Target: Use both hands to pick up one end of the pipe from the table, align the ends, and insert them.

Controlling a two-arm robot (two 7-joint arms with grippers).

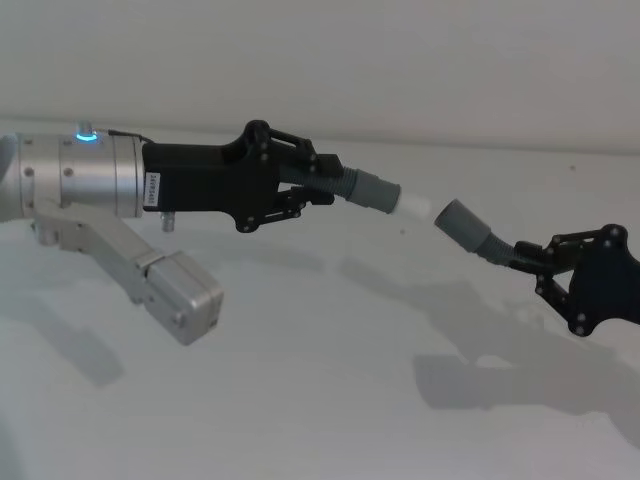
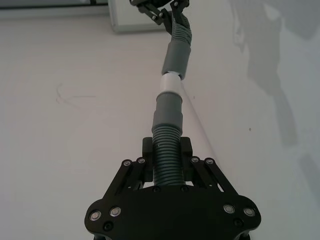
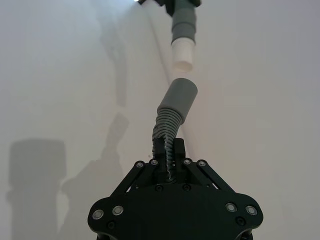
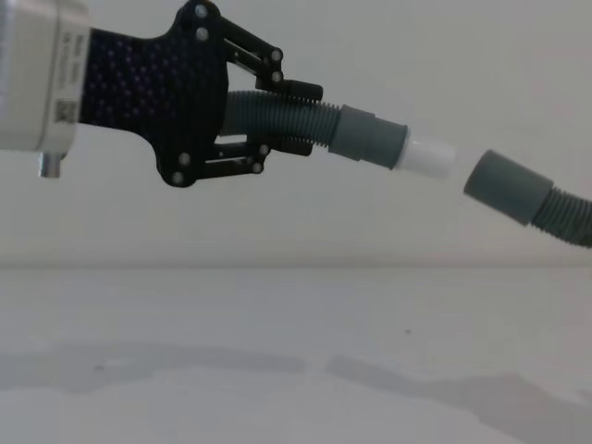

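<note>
Aligning. Left black claw pinches grey ribbed hose behind white-tipped cuff; right black claw pinches hose behind grey socket cuff. Next: level tilted socket, close gap.

The left end effector was matte black plastic: a flat-sided body with slim angular linkage bars, studded with round silver screw heads. Behind it came a brushed silver cylindrical wrist dotted with small bolts. On the wrist's top glowed a blue-green ring light, with a thin black cable beside it. A narrow white label with dark print ran along its front edge. A boxy silver block with rounded corners joined it below. The right end effector had the same black, screw-dotted build.
</note>
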